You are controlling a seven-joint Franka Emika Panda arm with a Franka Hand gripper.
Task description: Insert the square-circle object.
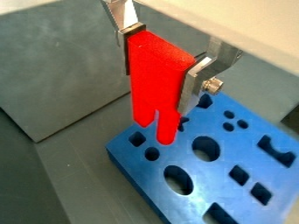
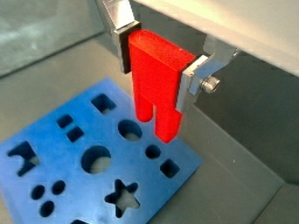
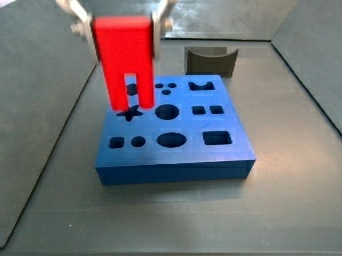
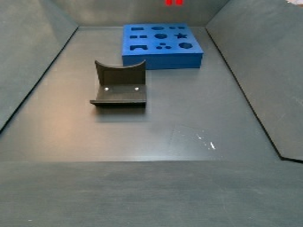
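Two silver fingers of your gripper squeeze the square-circle object, so the claw is closed on the red piece. Its two prongs point down and hang just above the blue board, over the holes near one edge; you see the same in a side view. You can spot the dark grey curved block on the floor, not far from the board.
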